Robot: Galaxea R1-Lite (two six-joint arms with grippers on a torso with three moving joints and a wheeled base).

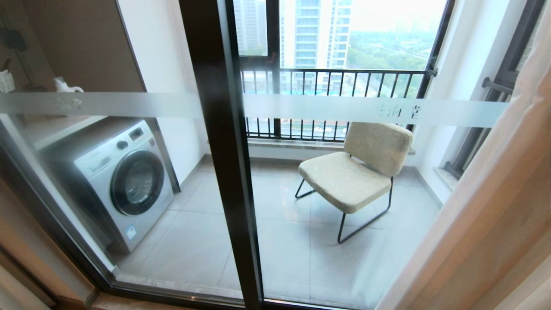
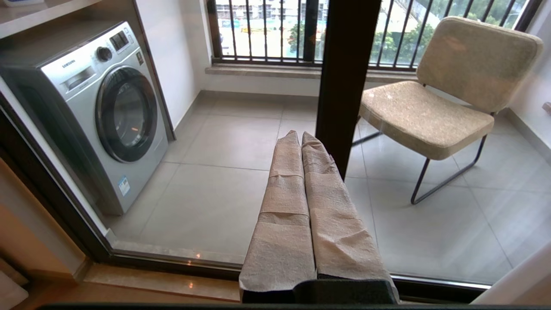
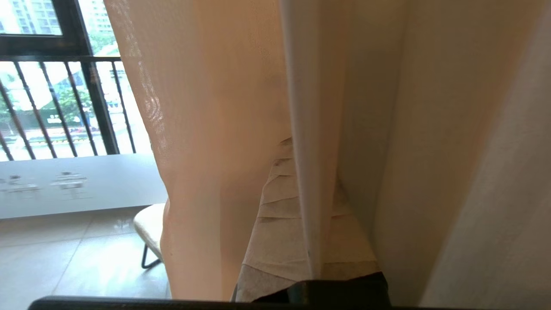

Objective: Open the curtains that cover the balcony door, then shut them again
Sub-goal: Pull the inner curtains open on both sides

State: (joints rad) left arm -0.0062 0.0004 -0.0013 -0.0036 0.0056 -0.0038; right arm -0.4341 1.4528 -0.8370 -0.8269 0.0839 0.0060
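While the right gripper point(image 3: 297, 189) sits buried among the curtains point(image 1: 486, 224), its paper-wrapped fingers point(image 3: 280, 241) are pressed together, and a pale fold of the heavier drape runs straight down in front of them, so whether any cloth is pinched between them cannot be told. Just beside that fold hangs the see-through cream sheer point(image 3: 202, 150), which screens part of the balcony door point(image 1: 215, 142) from the right wrist camera. The curtains are bunched at the right edge of the balcony door, leaving most of its glass bare. The left gripper point(image 2: 301, 137) hangs apart from the curtains, pointed at the door's black centre post, its wrapped fingers point(image 2: 284, 206) closed against each other with nothing between them. Behind the balcony door, right of the post, stands a beige cushioned chair point(image 1: 357, 172) on thin black legs; left of the post a silver front-loading washing machine point(image 1: 120, 181) sits under a shelf. Beyond the chair, a black railing point(image 1: 335, 86) crosses a window, with tall buildings outside.
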